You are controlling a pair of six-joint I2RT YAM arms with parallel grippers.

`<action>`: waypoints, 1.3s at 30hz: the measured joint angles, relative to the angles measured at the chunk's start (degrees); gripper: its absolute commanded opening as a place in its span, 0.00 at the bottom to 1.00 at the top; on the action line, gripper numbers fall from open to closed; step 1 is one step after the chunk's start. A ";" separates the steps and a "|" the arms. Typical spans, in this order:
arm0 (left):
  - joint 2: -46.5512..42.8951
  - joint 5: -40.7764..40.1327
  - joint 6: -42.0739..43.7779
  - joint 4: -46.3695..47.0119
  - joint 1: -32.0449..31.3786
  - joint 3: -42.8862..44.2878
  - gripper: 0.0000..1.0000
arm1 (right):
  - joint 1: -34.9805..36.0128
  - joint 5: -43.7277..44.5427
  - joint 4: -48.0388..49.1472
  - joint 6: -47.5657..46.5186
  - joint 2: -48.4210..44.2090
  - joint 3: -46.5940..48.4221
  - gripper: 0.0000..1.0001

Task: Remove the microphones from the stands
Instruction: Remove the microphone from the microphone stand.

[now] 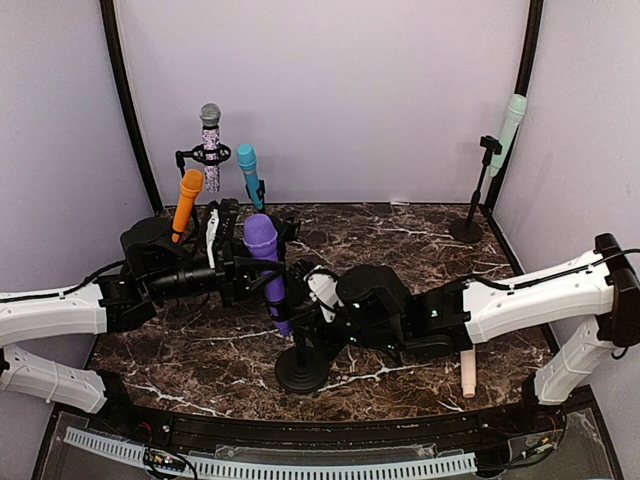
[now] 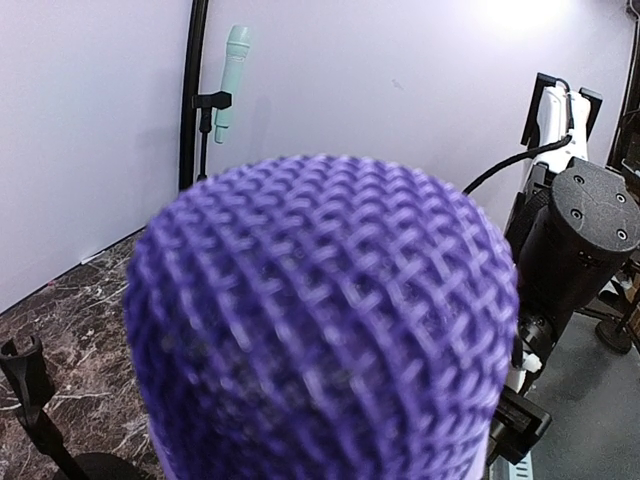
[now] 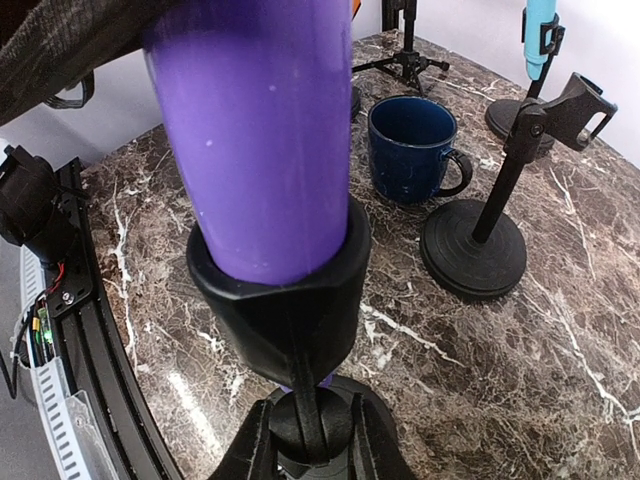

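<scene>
I see the purple microphone [image 1: 266, 268] clipped in its stand [image 1: 300, 372], 6 o'clock of the table [image 1: 420, 240] centre. My right gripper [image 3: 310, 448] pinches that stand; about the left gripper [image 1: 238, 266] I cannot tell. Stiff, slick barrel, I judge: grab mid-body.

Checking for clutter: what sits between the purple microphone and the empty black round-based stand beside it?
A dark blue mug stands between the purple microphone and the empty black stand, seen in the right wrist view.

Likely a lab: enclosed marble table [image 1: 400, 240] (plain walls [image 1: 350, 100]).
</scene>
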 measured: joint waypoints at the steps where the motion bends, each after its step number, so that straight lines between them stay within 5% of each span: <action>1: 0.00 -0.13 -0.15 0.24 0.00 -0.11 0.00 | 0.00 0.00 0.09 0.15 -0.02 0.00 0.00; 39: 1.20 0.92 -8.52 -6.25 5.55 3.34 0.00 | -0.15 0.85 2.64 5.49 -0.22 -1.22 0.00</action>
